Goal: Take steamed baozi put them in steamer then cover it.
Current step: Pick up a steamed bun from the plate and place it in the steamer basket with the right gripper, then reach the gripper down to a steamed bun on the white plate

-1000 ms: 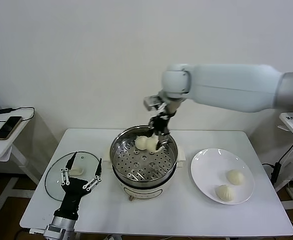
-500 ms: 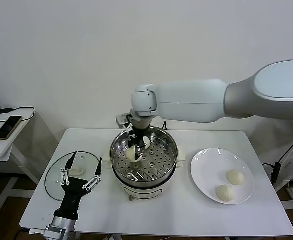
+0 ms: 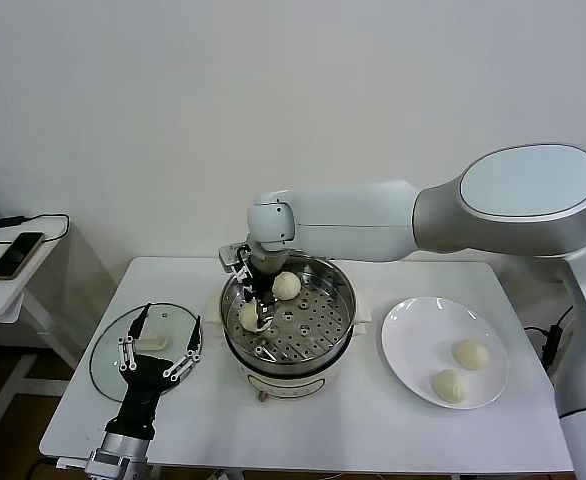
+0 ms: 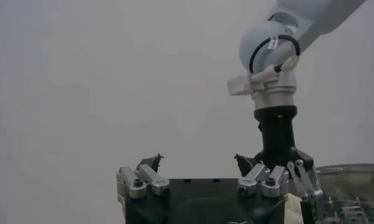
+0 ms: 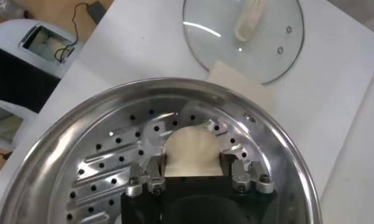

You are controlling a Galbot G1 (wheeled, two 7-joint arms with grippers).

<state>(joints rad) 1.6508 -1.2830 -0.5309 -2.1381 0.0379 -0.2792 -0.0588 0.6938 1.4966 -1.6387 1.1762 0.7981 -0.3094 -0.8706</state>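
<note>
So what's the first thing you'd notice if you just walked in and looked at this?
The big white arm reaching over the table, its right gripper down inside the shiny steamer around a baozi on the holey tray, another bun behind it. Two more buns wait on the white plate on the right, and the glass cover lies on the left.

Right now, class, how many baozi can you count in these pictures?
4. Two baozi sit on the tray in the steamer: one toward the back, one at the left between the right gripper's fingers. Two lie on the plate: and.
</note>
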